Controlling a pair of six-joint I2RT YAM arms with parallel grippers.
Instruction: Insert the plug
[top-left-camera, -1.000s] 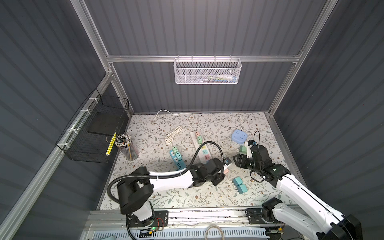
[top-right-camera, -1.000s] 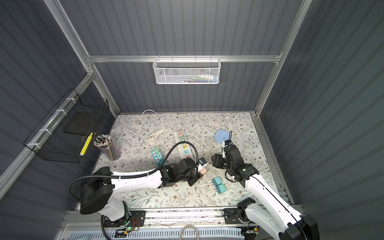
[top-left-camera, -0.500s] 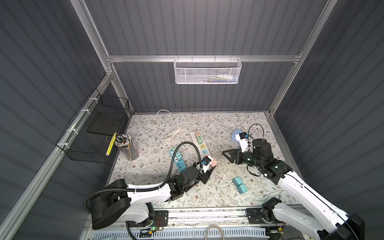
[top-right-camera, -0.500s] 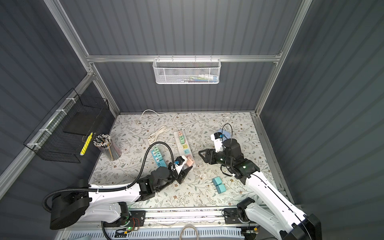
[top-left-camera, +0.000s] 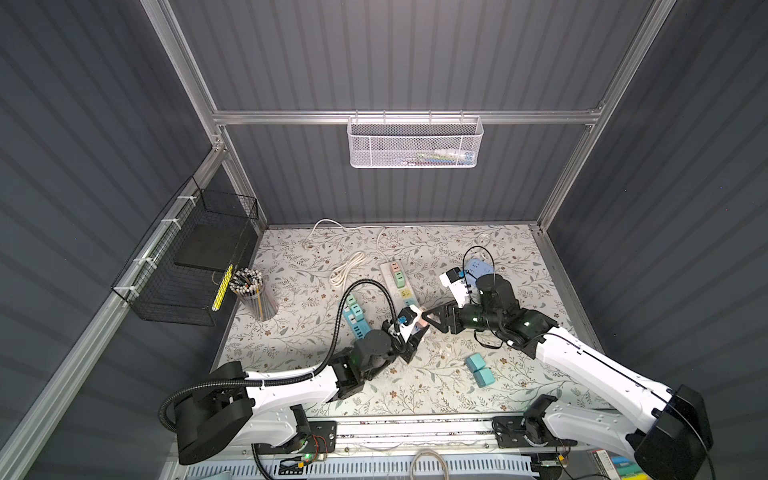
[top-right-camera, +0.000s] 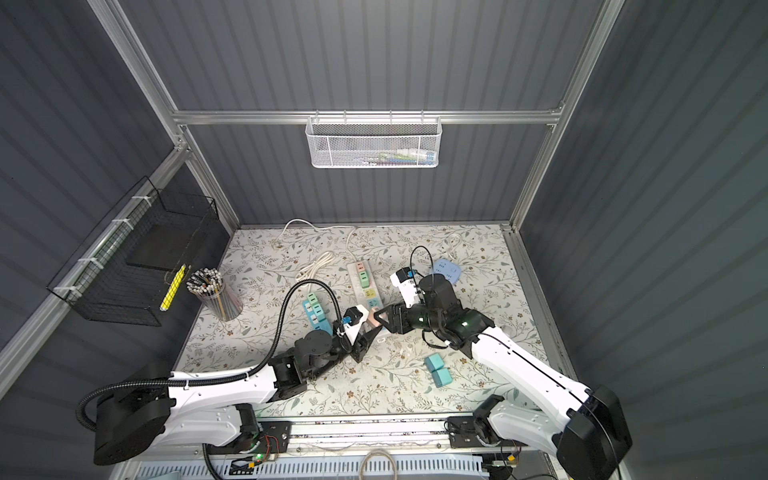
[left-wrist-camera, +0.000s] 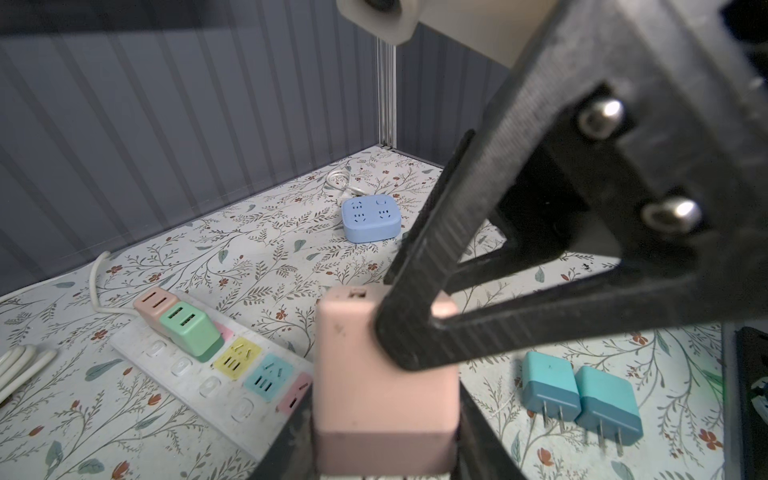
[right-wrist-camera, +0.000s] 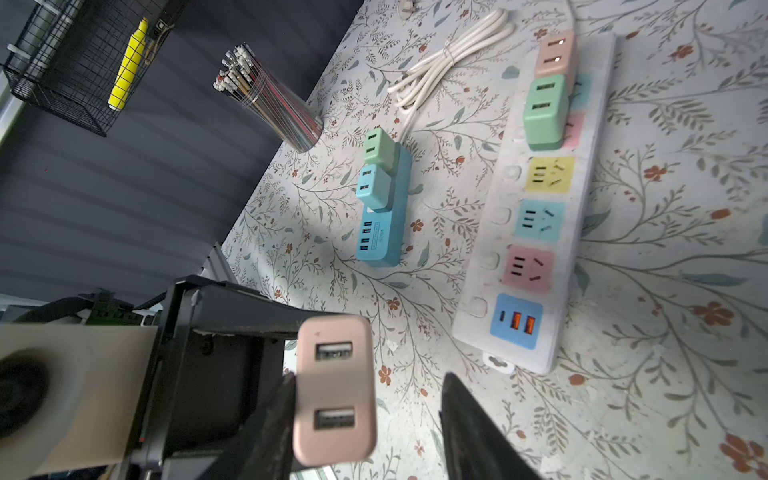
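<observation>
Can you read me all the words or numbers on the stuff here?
No words or numbers can be read here.
Blue charging block: a small printed label beside its ports, too blurred to read.
Things in the white mesh basket: coloured print, too small to read.

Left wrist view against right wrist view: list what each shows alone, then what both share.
Left wrist only: the light blue square socket block and the two teal two-prong adapters lying side by side. Right wrist only: the clear cup of pencils, the blue USB power strip and the black wire basket. Both: the pink two-port charger plug, seen up close, and the long white power strip with coloured sockets.
</observation>
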